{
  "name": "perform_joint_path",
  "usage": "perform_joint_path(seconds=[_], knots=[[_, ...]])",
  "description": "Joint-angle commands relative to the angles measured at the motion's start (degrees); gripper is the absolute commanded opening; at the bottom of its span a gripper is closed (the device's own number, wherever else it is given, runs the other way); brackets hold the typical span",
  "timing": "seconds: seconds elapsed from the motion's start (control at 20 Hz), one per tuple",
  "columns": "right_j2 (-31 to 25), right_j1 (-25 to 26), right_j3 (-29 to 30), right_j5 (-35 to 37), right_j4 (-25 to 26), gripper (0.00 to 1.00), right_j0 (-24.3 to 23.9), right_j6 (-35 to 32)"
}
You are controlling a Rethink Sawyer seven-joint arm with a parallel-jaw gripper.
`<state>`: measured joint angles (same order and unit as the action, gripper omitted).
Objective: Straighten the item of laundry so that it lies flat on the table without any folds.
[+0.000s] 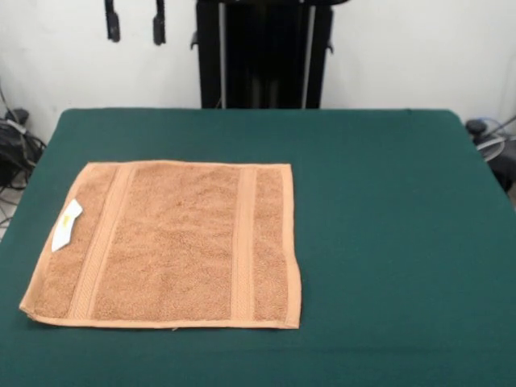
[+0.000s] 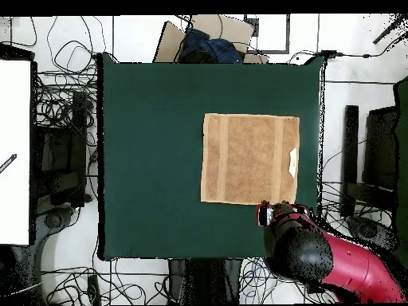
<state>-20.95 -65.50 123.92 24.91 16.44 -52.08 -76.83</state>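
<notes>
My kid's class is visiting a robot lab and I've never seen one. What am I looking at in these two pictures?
One picture faces the robot from across the table; the other looks straight down on it. The machine is a red and black robot arm. Its gripper, the two black fingers hanging at the top of the front view, is open and holds nothing. On the green table lies one peach-orange towel with a small white label, spread flat with no folds showing.
</notes>
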Motion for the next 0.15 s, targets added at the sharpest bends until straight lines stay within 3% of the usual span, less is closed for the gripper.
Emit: perform_joint_path(seconds=[0.05,0.15], knots=[[-3.2,-2.8,4.4,1.7,-3.0,1.00,1.8,-3.7],[-3.0,-1.9,3.7,1.8,-2.7,1.00,2.2,-3.6]])
